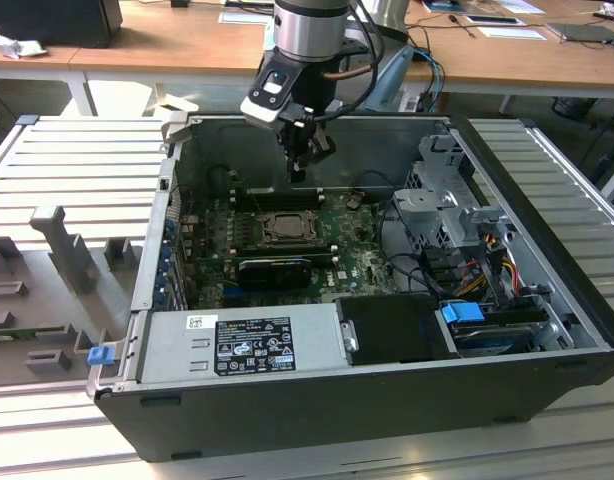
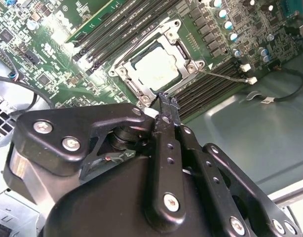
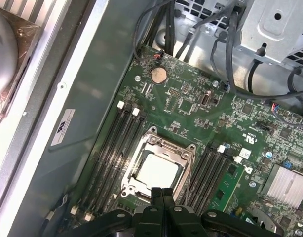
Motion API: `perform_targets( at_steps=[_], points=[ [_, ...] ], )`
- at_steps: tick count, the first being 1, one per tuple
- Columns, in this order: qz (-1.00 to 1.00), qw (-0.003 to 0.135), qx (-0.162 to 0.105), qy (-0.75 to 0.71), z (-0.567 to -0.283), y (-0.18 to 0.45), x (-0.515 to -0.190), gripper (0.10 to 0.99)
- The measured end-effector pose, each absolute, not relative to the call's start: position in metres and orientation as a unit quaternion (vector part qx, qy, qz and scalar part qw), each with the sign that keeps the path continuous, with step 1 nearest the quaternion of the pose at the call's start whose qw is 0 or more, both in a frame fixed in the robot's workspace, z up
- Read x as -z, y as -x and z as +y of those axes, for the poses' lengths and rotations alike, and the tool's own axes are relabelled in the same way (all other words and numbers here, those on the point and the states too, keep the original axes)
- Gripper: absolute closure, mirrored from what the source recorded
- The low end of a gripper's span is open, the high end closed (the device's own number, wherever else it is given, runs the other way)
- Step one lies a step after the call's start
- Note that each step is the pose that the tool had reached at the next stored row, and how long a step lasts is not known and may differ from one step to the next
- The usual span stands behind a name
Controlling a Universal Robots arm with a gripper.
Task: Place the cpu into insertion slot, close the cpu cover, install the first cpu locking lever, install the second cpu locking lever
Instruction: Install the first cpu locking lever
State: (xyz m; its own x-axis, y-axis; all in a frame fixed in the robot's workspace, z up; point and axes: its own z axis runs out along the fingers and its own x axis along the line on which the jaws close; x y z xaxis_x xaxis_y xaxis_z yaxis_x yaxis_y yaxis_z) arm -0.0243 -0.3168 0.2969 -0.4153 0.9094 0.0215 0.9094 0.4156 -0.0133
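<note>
Wooden desks [image 1: 167, 50] run along the back of the room. In front of them a ribbed grey desk [image 1: 77, 160] carries an open computer case [image 1: 317, 400] lying on its side. Inside the case a green motherboard [image 1: 367, 262] fills the centre of the exterior view, with a grey power supply [image 1: 242, 340] at lower centre.

The arm [image 1: 307, 40] comes down from the upper centre of the exterior view. Its jaws hang inside the case, just above the socket. They are pressed together and hold nothing; the black fingertips [image 3: 156, 195] [image 2: 167, 106] meet close to one edge of the socket.

The cpu [image 1: 287, 224] [image 3: 159, 170] [image 2: 159, 64] sits flat in the socket at the centre of the board. Its pale metal top shows through the square opening of the cpu cover [image 3: 164, 140] [image 2: 124, 66], which lies down over it. Black memory slots [image 3: 117, 143] flank the socket on both sides. Whether the locking levers are latched cannot be told.
</note>
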Motion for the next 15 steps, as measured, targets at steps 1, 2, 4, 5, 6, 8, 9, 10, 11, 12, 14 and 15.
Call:
perform_targets(
  at_steps=[1, 2, 4, 5, 6, 8, 9, 10, 11, 12, 14, 15],
  points=[
    [-0.844, 0.013, 0.000, 0.536, -0.3168, 0.0243, -0.2969, 0.980],
    [-0.846, 0.013, 0.000, 0.532, -0.3168, 0.0243, -0.2969, 0.980],
    [-0.849, 0.013, 0.000, 0.529, -0.3168, 0.0243, -0.2969, 0.980],
    [-0.851, 0.013, 0.000, 0.526, -0.3168, 0.0243, -0.2969, 0.980],
    [-0.852, 0.013, 0.000, 0.523, -0.3168, 0.0243, -0.2969, 0.980],
    [-0.857, 0.013, 0.000, 0.516, -0.3168, 0.0243, -0.2968, 0.980],
    [-0.858, 0.013, 0.000, 0.513, -0.3168, 0.0243, -0.2969, 0.980],
    [-0.859, 0.013, 0.000, 0.512, -0.3168, 0.0243, -0.2969, 0.980],
    [-0.862, 0.013, 0.000, 0.507, -0.3168, 0.0243, -0.2969, 0.980],
    [-0.864, 0.013, 0.000, 0.503, -0.3168, 0.0243, -0.2969, 0.980],
    [-0.867, 0.013, 0.000, 0.498, -0.3168, 0.0243, -0.2969, 0.980],
    [-0.869, 0.013, 0.000, 0.495, -0.3168, 0.0243, -0.2969, 0.980]
  ],
)
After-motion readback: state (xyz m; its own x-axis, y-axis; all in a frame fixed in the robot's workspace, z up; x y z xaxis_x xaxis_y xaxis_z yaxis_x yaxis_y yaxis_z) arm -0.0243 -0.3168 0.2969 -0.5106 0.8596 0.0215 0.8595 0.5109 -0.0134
